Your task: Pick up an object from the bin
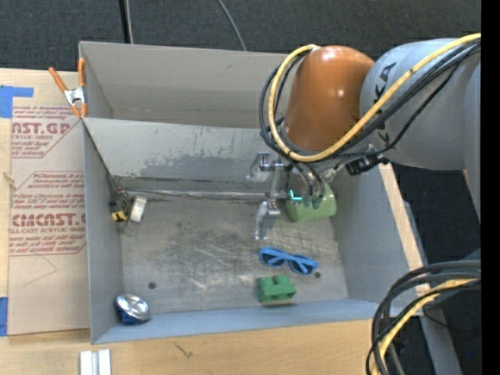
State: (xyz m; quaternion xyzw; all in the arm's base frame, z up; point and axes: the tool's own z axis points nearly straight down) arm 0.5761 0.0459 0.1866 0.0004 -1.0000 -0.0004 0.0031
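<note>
- Five loose things lie in the grey bin (101, 233), spread thin rather than heaped.
- The gripper (266, 195) hangs over the bin floor below the arm's orange cover (324, 100). Its two metal fingers stand apart, with nothing between them.
- A pale green lump (316, 207) sits just beside the gripper, on the side the arm comes from. It is closest of all and is tucked under the wrist cables (275, 131).
- That lump is partly hidden, so I cannot tell its long axis or which way it points.
- A pair of blue sunglasses (287, 260) lies near the gripper, toward the near wall. Its long axis runs across the view, dipping slightly toward the arm's side.
- A green block (276, 289) sits just beyond the sunglasses, close to the near wall.
- Nothing lies directly beneath the fingers — only scuffed floor.
- A small white piece (134, 209) lies well apart from the gripper, against the far-side wall opposite the arm.
- A blue-and-silver can (131, 308) rests farthest off, in the near corner on that same side.
</note>
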